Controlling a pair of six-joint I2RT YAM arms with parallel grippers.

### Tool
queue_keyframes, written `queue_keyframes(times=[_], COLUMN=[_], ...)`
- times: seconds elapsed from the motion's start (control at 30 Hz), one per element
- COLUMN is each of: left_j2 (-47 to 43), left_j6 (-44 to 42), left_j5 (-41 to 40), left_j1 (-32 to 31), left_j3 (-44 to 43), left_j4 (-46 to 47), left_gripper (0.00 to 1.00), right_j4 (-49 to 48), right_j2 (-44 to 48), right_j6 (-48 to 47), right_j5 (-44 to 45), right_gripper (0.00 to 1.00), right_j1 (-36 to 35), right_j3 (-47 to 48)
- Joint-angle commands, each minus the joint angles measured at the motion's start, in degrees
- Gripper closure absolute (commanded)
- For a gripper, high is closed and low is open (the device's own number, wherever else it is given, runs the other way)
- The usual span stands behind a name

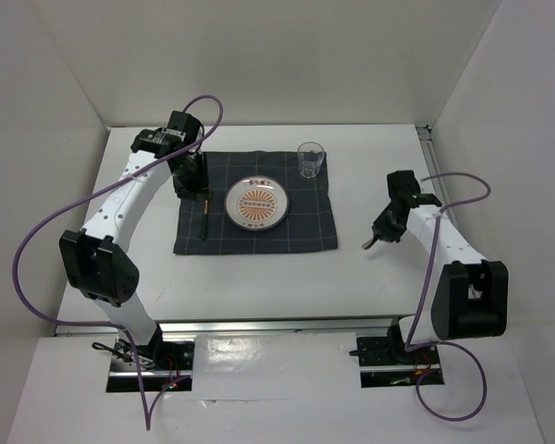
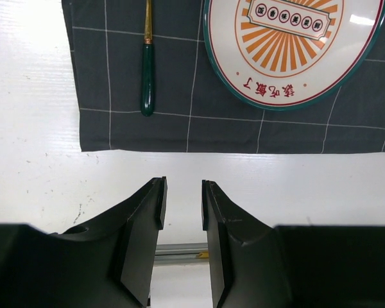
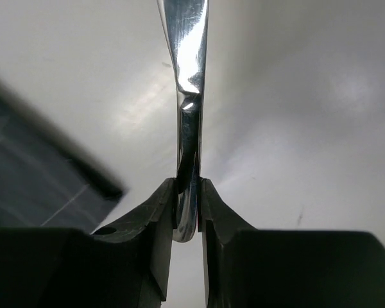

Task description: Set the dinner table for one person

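The white dinner table [image 1: 370,287] carries a dark grey checked placemat [image 1: 255,215] with a round plate with an orange sunburst [image 1: 256,203] in its middle. A green-handled utensil [image 1: 204,220] lies on the mat left of the plate, and a clear glass [image 1: 311,159] stands at the mat's far right corner. My left gripper [image 1: 192,188] is open and empty, held above the mat's left part [image 2: 181,192]. My right gripper [image 1: 379,235] hangs over bare table right of the mat, shut [image 3: 188,192] on a shiny metal utensil [image 3: 187,51] whose kind I cannot tell.
White walls close the table at the back and both sides. A metal rail [image 1: 277,324] runs along the near edge. In the left wrist view the plate [image 2: 295,45] and the green-handled utensil [image 2: 147,77] lie on the mat [image 2: 199,128]; the mat's corner [image 3: 32,173] shows in the right wrist view.
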State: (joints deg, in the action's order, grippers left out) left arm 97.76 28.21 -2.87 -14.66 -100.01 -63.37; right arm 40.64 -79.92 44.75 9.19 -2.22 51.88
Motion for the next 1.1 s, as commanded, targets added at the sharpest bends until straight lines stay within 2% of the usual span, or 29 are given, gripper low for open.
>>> queue_keyframes(times=[0.0, 0.13, 0.23, 0.3, 0.43, 0.77, 0.93, 0.97, 1.07], left_j2=[-1.0, -1.0, -1.0, -1.0, -1.0, -2.7, -3.8, -3.8, -4.3], left_j6=[-1.8, -1.8, -1.8, -1.8, -1.3, -1.3, -1.3, -1.3, -1.3], left_j5=[-1.5, -1.5, -1.5, -1.0, -2.0, -4.2, -4.8, -5.3, -5.3], left_j1=[0.0, 0.0, 0.0, 0.0, 0.0, 0.0, 0.0, 0.0, 0.0], left_j3=[-2.5, -2.5, -1.9, -1.2, -1.2, -0.1, -0.1, -0.1, 0.4], left_j4=[-1.6, -1.6, -1.0, -0.4, -0.4, -1.5, -1.5, -1.5, -1.5], left_gripper=[0.54, 0.54, 0.54, 0.54, 0.54, 0.54, 0.54, 0.54, 0.54], right_j4=[0.0, 2.0, 5.2, 5.8, 6.4, -0.1, -0.7, -0.7, -0.7], right_j2=[2.0, -1.4, -4.2, -6.6, -10.7, -20.4, -22.5, -22.5, -22.5], right_j6=[-12.5, -20.4, -25.1, -26.9, -27.7, -23.7, -23.7, -23.7, -25.5], right_j5=[-4.7, -11.8, -14.5, -15.1, -17.6, -17.4, -17.4, -16.4, -15.2], right_gripper=[1.00, 1.00, 1.00, 0.99, 0.98, 0.98, 0.98, 0.96, 0.81], right_j1=[0.1, -4.1, -10.4, -15.5, -21.2, -22.5, -23.0, -23.0, -25.4], right_j3=[7.9, 13.8, 18.4, 20.6, 22.6, 24.9, 27.5, 27.5, 25.6])
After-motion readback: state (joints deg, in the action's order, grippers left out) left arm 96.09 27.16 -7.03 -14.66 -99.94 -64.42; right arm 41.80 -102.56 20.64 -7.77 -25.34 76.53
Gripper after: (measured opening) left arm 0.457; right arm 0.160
